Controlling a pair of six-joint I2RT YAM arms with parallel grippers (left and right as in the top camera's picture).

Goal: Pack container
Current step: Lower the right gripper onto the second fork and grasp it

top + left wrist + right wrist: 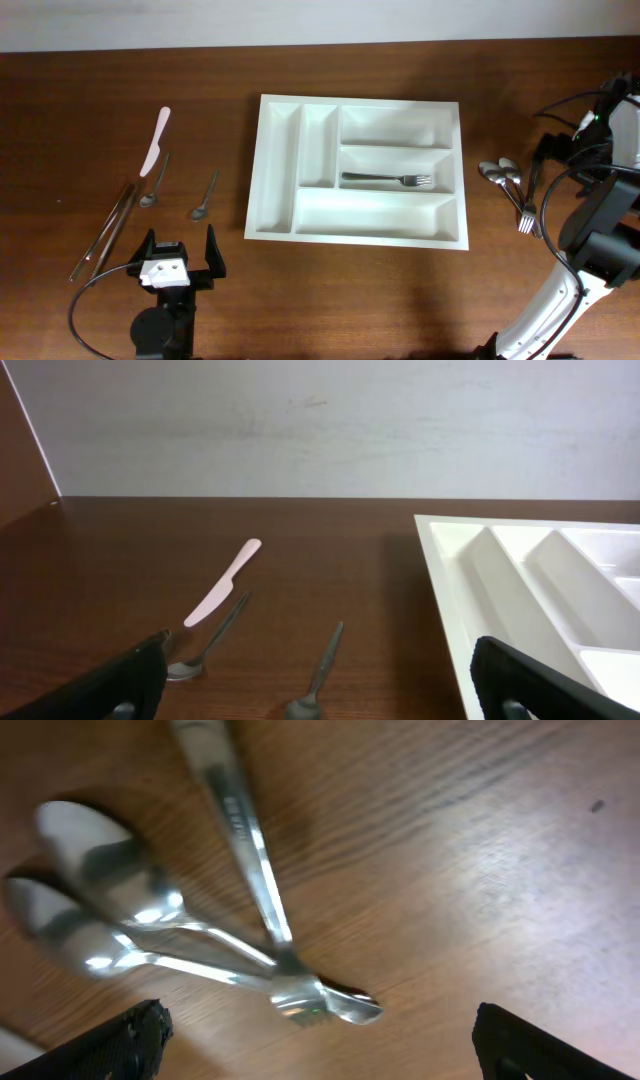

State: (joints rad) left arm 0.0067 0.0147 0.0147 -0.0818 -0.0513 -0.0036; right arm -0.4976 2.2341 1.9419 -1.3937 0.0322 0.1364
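Container (256,170) sat at table ctr, one fork (385,180) in its middle wide compartment; left gripper (181,250) and right gripper (320,1045) both gaped empty — right jaws, over crossed spoons (110,910) beside the container, likely needed to straddle one handle only before closing.

Brown wooden table (400,300), pale wall (400,430)

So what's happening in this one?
Cutlery is being packed into the white container. One fork lies in its middle wide compartment; the rest look empty. The right fingers hang open over two spoons and a second fork beside the tray, holding nothing. The left fingers are open and empty near a pink knife and two more spoons.
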